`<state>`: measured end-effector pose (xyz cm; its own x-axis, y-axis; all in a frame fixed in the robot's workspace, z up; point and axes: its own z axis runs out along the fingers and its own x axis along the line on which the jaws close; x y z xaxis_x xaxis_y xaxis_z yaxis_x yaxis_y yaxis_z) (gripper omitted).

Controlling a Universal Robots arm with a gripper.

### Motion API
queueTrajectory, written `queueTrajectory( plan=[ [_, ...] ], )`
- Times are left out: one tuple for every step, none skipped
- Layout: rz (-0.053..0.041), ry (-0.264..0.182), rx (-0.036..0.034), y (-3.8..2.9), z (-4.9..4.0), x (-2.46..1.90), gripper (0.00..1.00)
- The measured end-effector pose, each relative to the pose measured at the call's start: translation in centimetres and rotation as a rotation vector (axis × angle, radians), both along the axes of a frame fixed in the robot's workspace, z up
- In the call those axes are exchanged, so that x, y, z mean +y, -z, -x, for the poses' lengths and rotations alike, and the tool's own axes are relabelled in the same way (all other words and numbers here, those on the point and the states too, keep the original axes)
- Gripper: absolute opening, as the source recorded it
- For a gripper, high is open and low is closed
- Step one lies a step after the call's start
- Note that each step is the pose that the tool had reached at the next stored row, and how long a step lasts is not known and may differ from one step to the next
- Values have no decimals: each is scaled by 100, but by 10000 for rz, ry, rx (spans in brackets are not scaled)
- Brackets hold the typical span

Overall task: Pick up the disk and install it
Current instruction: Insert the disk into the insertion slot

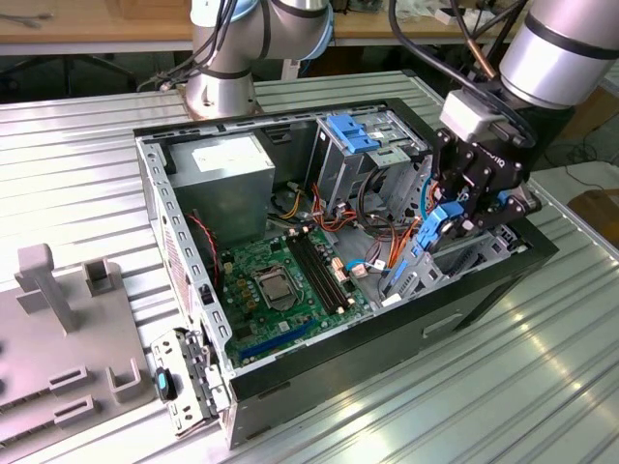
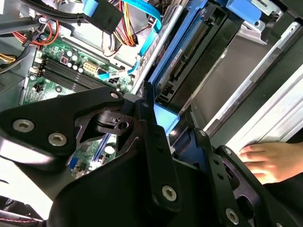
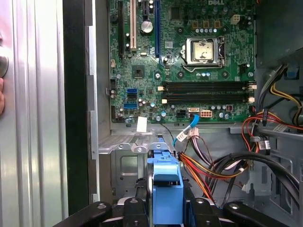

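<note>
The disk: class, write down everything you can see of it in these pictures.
The disk is a flat dark drive with blue plastic rails. It stands on edge, tilted, its blue end clamped in the gripper, at the drive bay in the open computer case's end on the exterior view's right. In the second wrist view its dark connector edge runs beside a blue rail. Whether it touches the bay cannot be told.

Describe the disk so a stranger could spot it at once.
Start at the open computer case on the ribbed metal table. At its end on the exterior view's right, the gripper holds the disk. Blue side rails frame its dark body, unlike the plain grey power supply box.
</note>
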<state>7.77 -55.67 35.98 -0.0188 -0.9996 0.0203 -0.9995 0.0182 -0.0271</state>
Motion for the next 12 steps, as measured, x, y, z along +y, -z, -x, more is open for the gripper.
queueTrajectory(
  plan=[
    [-2, 0, 0, 7, 0, 0, 37],
    [-5, 0, 0, 16, 0, 0, 37],
    [-6, 0, 0, 23, 0, 0, 37],
    [-8, 0, 0, 28, 0, 0, 37],
    [-7, 0, 0, 28, 0, 0, 37],
    [-7, 0, 0, 29, 0, 0, 37],
    [-7, 0, 0, 29, 0, 0, 37],
    [-9, 0, 0, 30, 0, 0, 37],
    [-8, 0, 0, 30, 0, 0, 37],
    [-8, 0, 0, 30, 0, 0, 37],
    [-8, 0, 0, 30, 0, 0, 37],
    [-8, 0, 0, 30, 0, 0, 37]
  ],
)
